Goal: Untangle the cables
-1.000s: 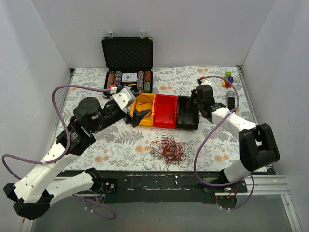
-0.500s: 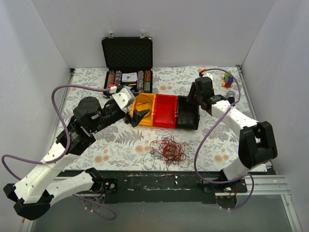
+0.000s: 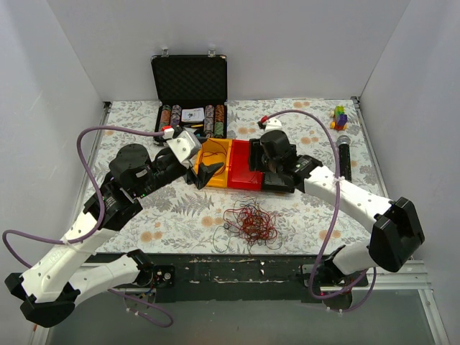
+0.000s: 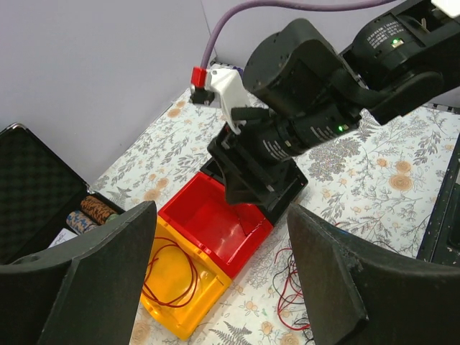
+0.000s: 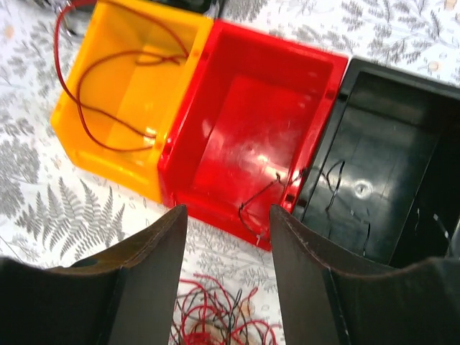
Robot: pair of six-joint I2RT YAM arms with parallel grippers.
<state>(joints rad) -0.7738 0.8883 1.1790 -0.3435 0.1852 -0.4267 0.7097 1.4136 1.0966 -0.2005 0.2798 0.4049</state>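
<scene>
The cables [image 3: 249, 221] are a loose nest of thin red and dark wires on the flowered cloth, in front of three bins. They also show at the bottom of the right wrist view [image 5: 219, 322] and in the left wrist view [image 4: 296, 286]. One red-brown wire lies coiled in the yellow bin [image 5: 108, 118]. A thin dark wire [image 5: 260, 205] hangs over the red bin's front wall beside the black bin. My left gripper [image 3: 206, 173] [image 4: 221, 233] is open and empty at the yellow bin's near left corner. My right gripper [image 3: 274, 171] [image 5: 228, 215] is open and empty above the red and black bins.
The yellow bin [image 3: 222, 153], red bin [image 3: 247, 164] and black bin [image 3: 284, 180] stand in a row. An open black chip case [image 3: 190, 93] is behind them. A microphone [image 3: 343, 154] and coloured blocks [image 3: 338, 116] lie at the far right. Lilac hoses loop from both arms.
My right arm has swung left from the black bin's right side to over the red and black bins. The left arm and the cable nest have not moved.
</scene>
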